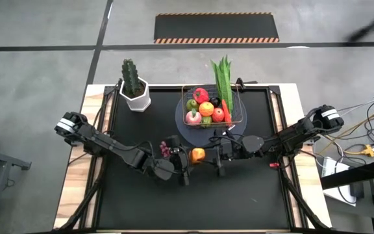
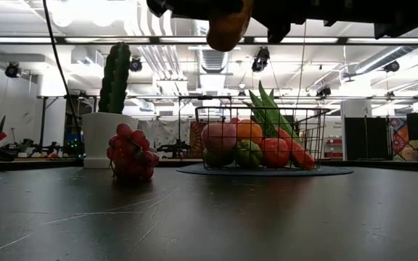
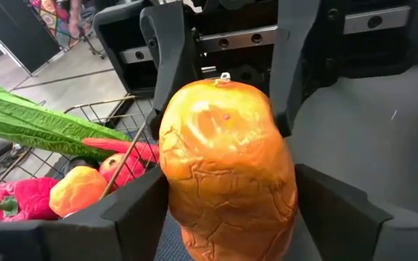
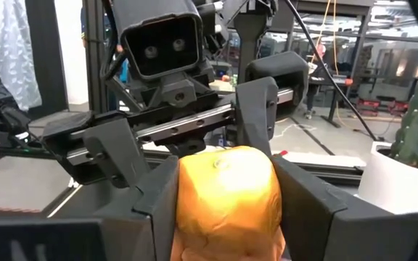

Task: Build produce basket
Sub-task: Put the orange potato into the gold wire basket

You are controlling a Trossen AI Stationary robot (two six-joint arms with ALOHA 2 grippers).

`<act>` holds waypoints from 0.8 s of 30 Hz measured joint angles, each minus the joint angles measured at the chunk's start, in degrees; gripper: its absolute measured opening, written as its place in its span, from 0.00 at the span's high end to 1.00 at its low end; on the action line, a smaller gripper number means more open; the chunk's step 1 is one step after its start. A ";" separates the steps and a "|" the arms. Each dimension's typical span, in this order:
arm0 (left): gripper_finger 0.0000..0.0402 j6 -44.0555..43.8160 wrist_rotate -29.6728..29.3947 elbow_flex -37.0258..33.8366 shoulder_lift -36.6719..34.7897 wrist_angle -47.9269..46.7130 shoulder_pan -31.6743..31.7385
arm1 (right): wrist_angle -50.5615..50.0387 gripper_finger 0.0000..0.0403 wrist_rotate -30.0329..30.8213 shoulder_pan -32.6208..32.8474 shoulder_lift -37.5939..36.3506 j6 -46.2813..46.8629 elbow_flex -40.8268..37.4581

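An orange, wrinkled toy fruit (image 1: 197,155) hangs in the air between my two grippers, well above the table in the low view (image 2: 227,25). My left gripper (image 1: 189,156) comes at it from the table's left and my right gripper (image 1: 210,155) from the right; each is shut on it. The wire basket (image 1: 239,97) stands on a round grey disc (image 1: 182,122) toward the far edge. It holds red, orange, green and pink produce and the long leafy green (image 1: 223,78). Red grapes (image 1: 166,148) rest on the table beside the left gripper. My left gripper (image 3: 231,210) pinches the orange fruit's near end (image 3: 194,217) between its two fingers (image 3: 140,210), coming level from the table's left. The fruit is lifted clear of the table. My right gripper (image 4: 227,203) pinches the fruit's opposite end (image 4: 223,210) between its two fingers (image 4: 307,203), level from the table's right, facing the left gripper. Its fingers (image 3: 167,65) flank the stem end in the left wrist view.
A green cactus in a white pot (image 1: 134,88) stands at the far left of the black mat. The grapes (image 2: 130,152) sit in front of it in the low view. Bare black mat (image 1: 193,201) stretches from the grippers to the near edge.
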 joint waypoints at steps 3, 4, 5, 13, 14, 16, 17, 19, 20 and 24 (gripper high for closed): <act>0.28 -0.49 -0.22 0.00 0.00 0.00 0.02 | -0.02 0.58 -0.16 -0.04 -0.04 -0.03 0.00; 0.25 -1.00 -0.33 0.00 0.00 -0.04 0.02 | -0.02 0.58 -0.26 -0.04 -0.04 -0.02 0.00; 0.23 -1.31 -0.37 0.00 0.00 -0.08 0.06 | -0.04 0.57 -0.28 -0.04 -0.04 -0.01 0.00; 0.13 1.68 -0.81 0.00 -0.29 -0.92 0.17 | -4.08 0.56 1.97 -0.04 -1.06 0.29 0.02; 0.13 2.18 -0.81 0.00 -0.57 -1.24 0.17 | -5.52 0.56 2.51 -0.04 -1.56 0.63 0.02; 0.13 2.99 -0.89 0.07 -1.07 -2.20 0.17 | -8.49 0.55 3.64 -0.04 -2.75 1.67 0.04; 0.13 3.19 -0.89 0.07 -1.36 -3.03 0.17 | -10.29 0.55 4.42 -0.04 -3.43 2.19 0.12; 0.13 3.44 -0.87 0.07 -1.75 -4.24 0.17 | -14.40 0.55 7.09 -0.04 -5.10 3.33 0.35; 0.13 3.42 -0.89 0.07 -2.08 -5.05 0.15 | -16.49 0.55 9.01 -0.04 -5.89 3.83 0.45; 0.13 3.44 -2.17 0.07 -2.89 -6.77 0.13 | -25.62 0.55 21.39 -0.60 -9.49 5.93 1.49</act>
